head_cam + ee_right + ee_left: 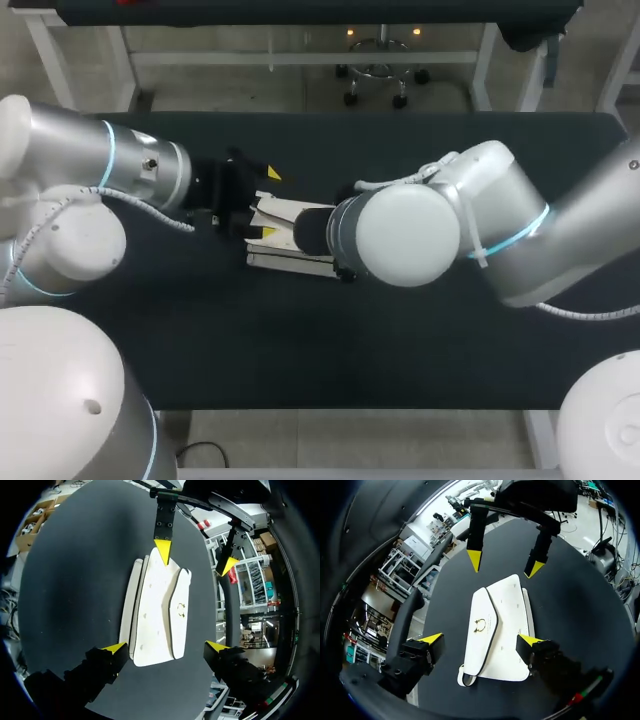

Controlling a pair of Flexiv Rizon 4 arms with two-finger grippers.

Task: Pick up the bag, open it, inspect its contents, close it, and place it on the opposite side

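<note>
Bag lies flat on the table, flap shut; our left gripper and right gripper hover over it, fingers spread wide.

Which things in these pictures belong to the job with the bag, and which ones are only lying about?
For the job:
white bag, lying flat with its flap down
left gripper, open over the bag
right gripper, open over the bag

Not for the job:
black table, which only bears the bag

A black, matte-topped table stretches wide across the view.
</note>
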